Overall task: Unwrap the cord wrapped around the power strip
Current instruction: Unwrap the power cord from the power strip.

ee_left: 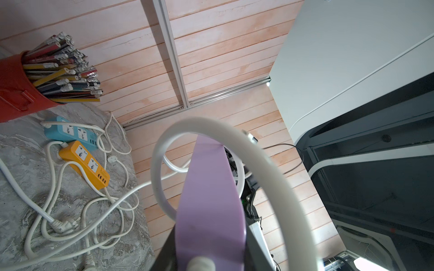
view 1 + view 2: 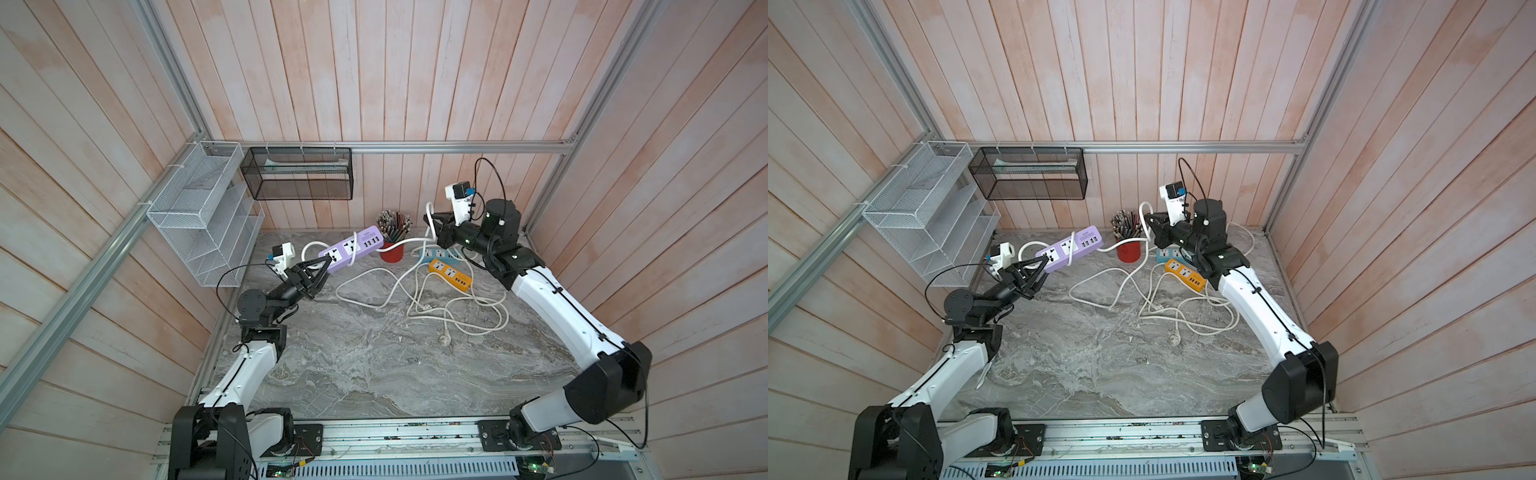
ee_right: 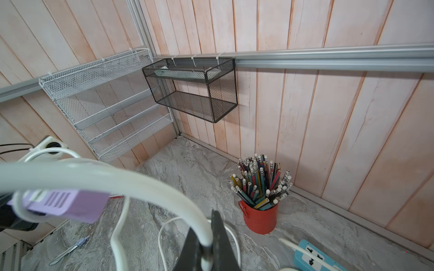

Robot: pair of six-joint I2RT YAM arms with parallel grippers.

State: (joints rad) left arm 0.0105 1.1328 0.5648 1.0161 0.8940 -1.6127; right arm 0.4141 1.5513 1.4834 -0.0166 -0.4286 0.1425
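Currently the left gripper point(image 2: 327, 261) is clamped on one end of the purple power strip point(image 2: 357, 247), holding it raised above the marble table point(image 2: 374, 374), just beside the red pencil cup point(image 2: 392, 254). One loop of the white cord point(image 2: 405, 242) circles the strip's middle. The cord then runs across to the right gripper point(image 2: 432, 227) — pinched tight on it in mid-air.

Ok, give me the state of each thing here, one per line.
purple power strip: held off the table, one cord loop around it
white cord: partly unwound
left fingers: shut on the strip's end
right fingers: shut on the cord
orange power strip: flat on table
pencil cup: upright, full
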